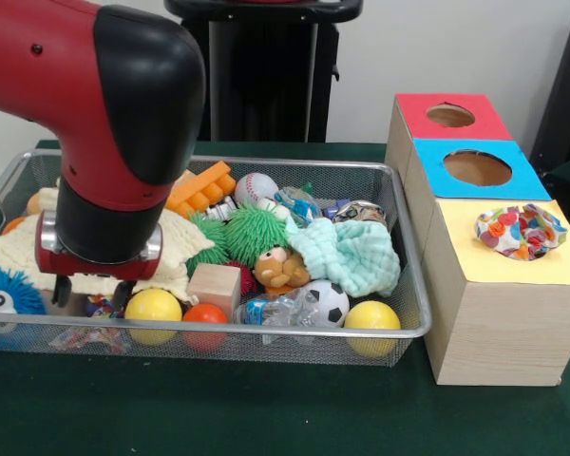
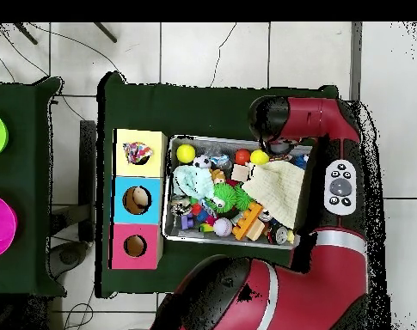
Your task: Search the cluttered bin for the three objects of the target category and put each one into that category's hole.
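The wire mesh bin (image 1: 413, 328) is full of toys and shows in the overhead view (image 2: 237, 140) too. One floral cloth piece (image 1: 521, 231) lies bunched in the round hole of the yellow-topped box (image 1: 551, 266); it also shows from above (image 2: 137, 153). My gripper (image 1: 92, 293) hangs low in the bin's front-left corner, at the edge of the pale-yellow waffle cloth (image 1: 176, 249). Its dark fingers (image 1: 63, 290) stand apart, so it is open. A small multicoloured scrap (image 1: 103, 306) lies between them; I cannot tell what it is. From above, the arm (image 2: 285, 116) hides the gripper.
A mint-green waffle cloth (image 1: 353, 255), green spiky balls (image 1: 252, 233), a wooden block (image 1: 215, 288), two yellow balls (image 1: 153, 306), an orange ball (image 1: 205, 314), a soccer ball (image 1: 329, 302) and a baseball (image 1: 256, 188) crowd the bin. Blue-topped (image 1: 475, 169) and red-topped (image 1: 451, 116) boxes stand behind the yellow one.
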Available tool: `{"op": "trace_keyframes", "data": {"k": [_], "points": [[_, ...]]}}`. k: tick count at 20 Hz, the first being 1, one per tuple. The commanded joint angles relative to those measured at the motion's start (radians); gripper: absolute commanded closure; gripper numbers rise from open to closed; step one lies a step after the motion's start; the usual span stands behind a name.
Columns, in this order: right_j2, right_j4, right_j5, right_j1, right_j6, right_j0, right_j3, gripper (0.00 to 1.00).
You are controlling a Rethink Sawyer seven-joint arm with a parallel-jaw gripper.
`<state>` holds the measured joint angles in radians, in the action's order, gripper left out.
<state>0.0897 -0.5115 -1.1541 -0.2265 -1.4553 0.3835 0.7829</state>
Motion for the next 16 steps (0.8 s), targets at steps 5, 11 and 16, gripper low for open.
{"op": "trace_keyframes", "data": {"k": [5,11,16], "points": [[-0.04,-0.041,-0.125,-0.023,0.19,0.015,0.186,0.0],[-0.029,-0.018,-0.108,-0.009,0.174,0.025,0.205,0.0],[-0.005,0.01,-0.09,-0.015,0.169,0.047,0.229,0.0]]}}
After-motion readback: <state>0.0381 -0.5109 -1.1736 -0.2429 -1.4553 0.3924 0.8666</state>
